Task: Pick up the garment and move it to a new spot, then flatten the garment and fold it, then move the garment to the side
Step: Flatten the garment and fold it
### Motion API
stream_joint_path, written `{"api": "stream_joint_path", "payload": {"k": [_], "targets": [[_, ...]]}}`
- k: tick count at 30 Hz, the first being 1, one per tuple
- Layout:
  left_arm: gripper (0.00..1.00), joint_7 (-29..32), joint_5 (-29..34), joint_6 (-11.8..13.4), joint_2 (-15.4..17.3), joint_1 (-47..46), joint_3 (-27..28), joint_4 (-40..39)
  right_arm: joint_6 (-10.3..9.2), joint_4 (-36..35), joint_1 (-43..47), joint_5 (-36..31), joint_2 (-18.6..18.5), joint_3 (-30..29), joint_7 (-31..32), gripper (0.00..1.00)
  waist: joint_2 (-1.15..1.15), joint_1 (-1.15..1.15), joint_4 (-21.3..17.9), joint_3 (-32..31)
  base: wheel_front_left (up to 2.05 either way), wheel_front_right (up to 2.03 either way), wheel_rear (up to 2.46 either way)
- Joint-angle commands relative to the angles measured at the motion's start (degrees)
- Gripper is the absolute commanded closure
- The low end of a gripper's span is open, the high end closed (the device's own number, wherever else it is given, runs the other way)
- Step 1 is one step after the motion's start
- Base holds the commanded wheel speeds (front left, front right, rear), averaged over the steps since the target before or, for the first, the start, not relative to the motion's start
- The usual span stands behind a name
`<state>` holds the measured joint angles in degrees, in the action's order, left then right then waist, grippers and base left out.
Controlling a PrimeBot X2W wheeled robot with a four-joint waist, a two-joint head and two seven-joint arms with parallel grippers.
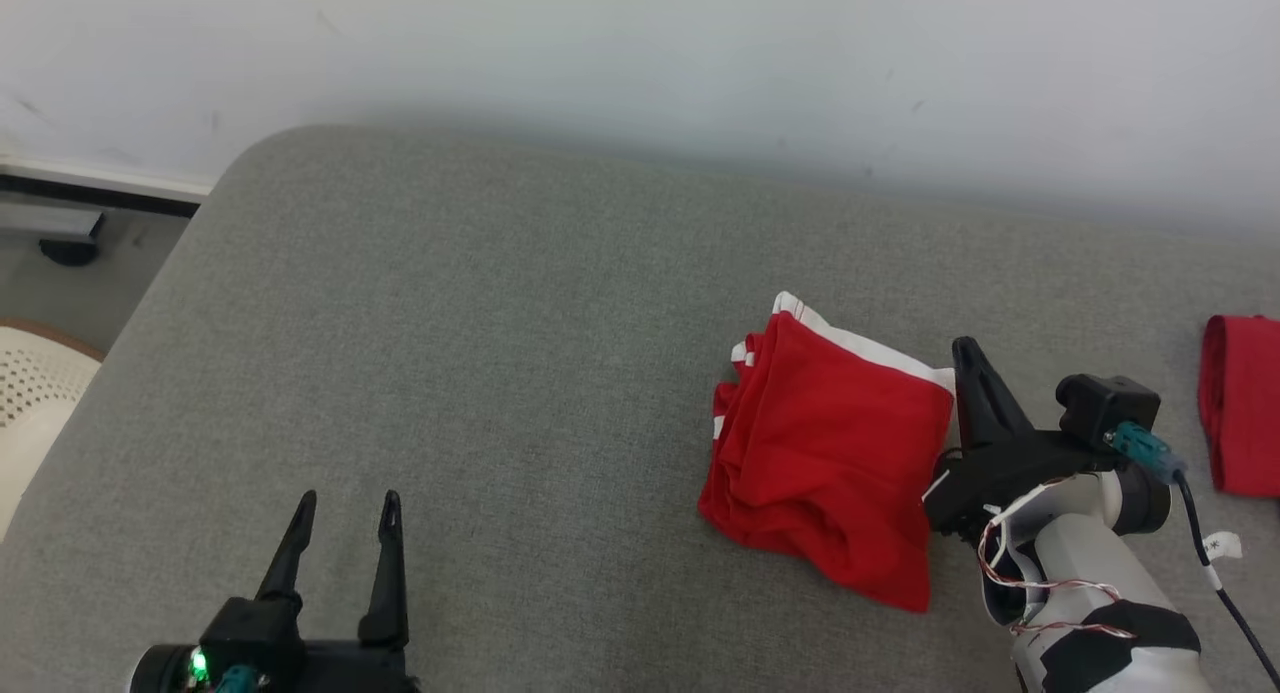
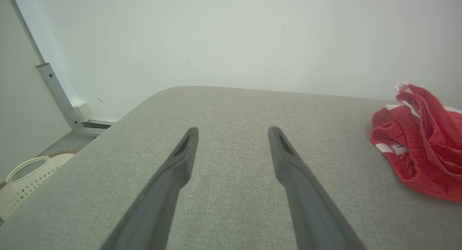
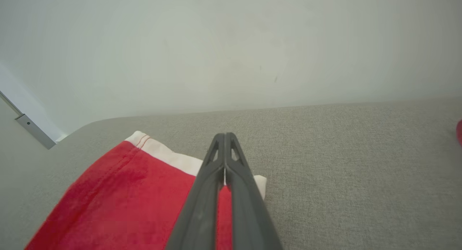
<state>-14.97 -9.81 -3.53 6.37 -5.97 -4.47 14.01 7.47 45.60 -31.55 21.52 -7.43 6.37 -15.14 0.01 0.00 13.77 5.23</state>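
the right tool (image 1: 966, 353) has its two dark fingers pressed together, tip against tip, as the right wrist view (image 3: 224, 136) shows plainly. it lies at the right edge of the folded red garment (image 1: 830, 453), its fingers passing over the corner where the white hem band ends. in the right wrist view the red cloth (image 3: 119, 196) spreads to the left of the fingers and under them, a bit of white hem peeks out on their right, and red shows in the narrow slit lower down between them. i cannot tell whether cloth is actually pinched there.

the left tool (image 1: 348, 500) has its fingers spread wide apart with nothing between them. it sits low over the grey upholstered surface (image 1: 450, 353), well apart from the garment, which lies off to its right. in the left wrist view (image 2: 234, 131) the garment's bunched waistband side (image 2: 426, 152) faces it.

to the right of the right tool, a second red cloth (image 1: 1243, 403) lies at the picture's edge. left of the left tool, off the surface, stands a cream perforated basket (image 1: 30, 393). a pale wall (image 1: 640, 53) rises beyond both.
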Motion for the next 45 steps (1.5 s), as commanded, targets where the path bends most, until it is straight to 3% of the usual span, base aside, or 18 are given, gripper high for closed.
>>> {"api": "stream_joint_path", "payload": {"k": [1, 9, 20, 30, 37, 45], "targets": [[0.00, -0.2, 0.3, 0.0, 0.0, -0.2, 0.1, -0.1, 0.02, -0.4, 0.1, 0.6, 0.1, 0.6, -0.1, 1.00, -0.01, 0.00, 1.4, 1.7, 0.00, 0.00, 0.00], [0.00, -0.2, 0.6, -1.3, -1.4, -4.9, -1.5, 1.3, 0.01, 5.8, -2.8, -5.9, 2.4, -5.6, -0.1, 1.00, -0.01, 0.00, 5.2, 5.2, 0.00, 0.00, 0.00], [0.00, -0.2, 0.8, -1.9, -2.4, -5.9, -2.0, 2.4, 0.01, 8.7, -4.3, -8.3, 4.6, -6.6, -0.1, 1.00, -0.01, 0.00, 7.9, 5.5, 0.00, 0.00, 0.00], [0.00, -0.2, 0.9, -2.3, -3.0, -5.4, -2.1, 2.8, 0.01, 4.1, -2.1, -0.3, 4.6, 4.9, -0.1, 1.00, -0.01, 0.00, 10.4, 5.5, 0.00, 0.00, 0.00], [0.00, -0.2, 1.0, -2.4, -3.2, -5.0, -1.6, 3.1, 0.02, 4.4, 0.0, 4.8, 4.6, 14.3, -0.1, 1.00, -0.01, 0.00, 10.4, 4.7, 0.00, 0.00, 0.00], [0.00, -0.2, 1.2, -2.3, -3.2, -4.1, -1.1, 2.7, 0.02, 1.9, 0.2, 6.3, 4.5, 13.9, -0.1, 1.00, -0.01, 0.00, 8.9, 3.6, 0.00, 0.00, 0.00]]}}
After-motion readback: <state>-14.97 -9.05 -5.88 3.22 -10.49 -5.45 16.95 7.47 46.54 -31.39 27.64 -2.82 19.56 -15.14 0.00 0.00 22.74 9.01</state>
